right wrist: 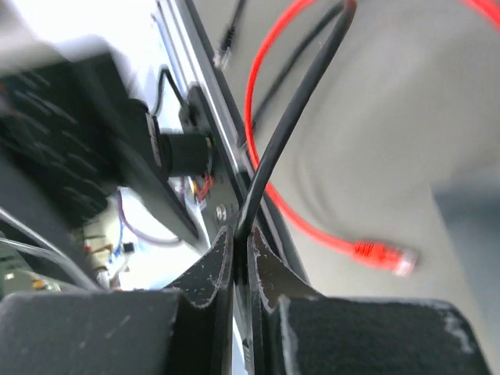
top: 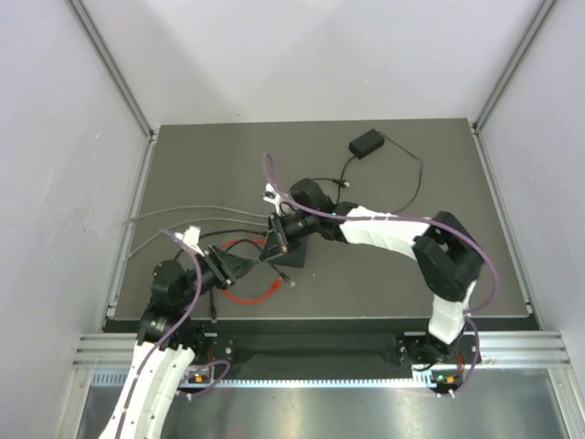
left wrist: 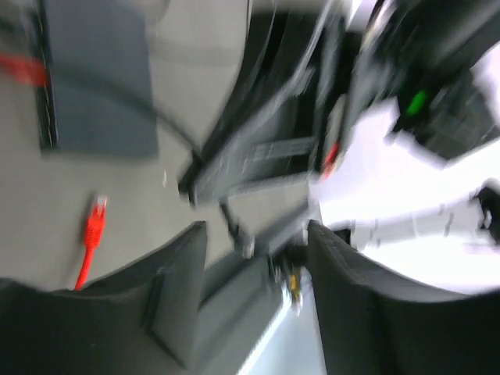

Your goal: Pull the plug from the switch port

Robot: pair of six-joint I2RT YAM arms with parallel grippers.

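The switch [top: 292,253] is a flat black box in the middle of the mat, and shows blurred at the upper left of the left wrist view [left wrist: 98,86]. A red plug [top: 291,284] on a red cable [top: 245,295] lies loose on the mat just in front of it, out of any port [left wrist: 95,223] [right wrist: 383,255]. My right gripper [top: 277,240] [right wrist: 241,234] hangs over the switch's left end, shut on a thin black cable [right wrist: 283,137]. My left gripper [top: 256,266] [left wrist: 256,228] stands open beside it, with nothing between its fingers.
A small black power brick [top: 366,144] with a thin cord lies at the back of the mat. Grey cables [top: 174,215] run in from the left edge. The two wrists are close together over the mat's middle. The right arm [left wrist: 406,180] fills much of the left wrist view.
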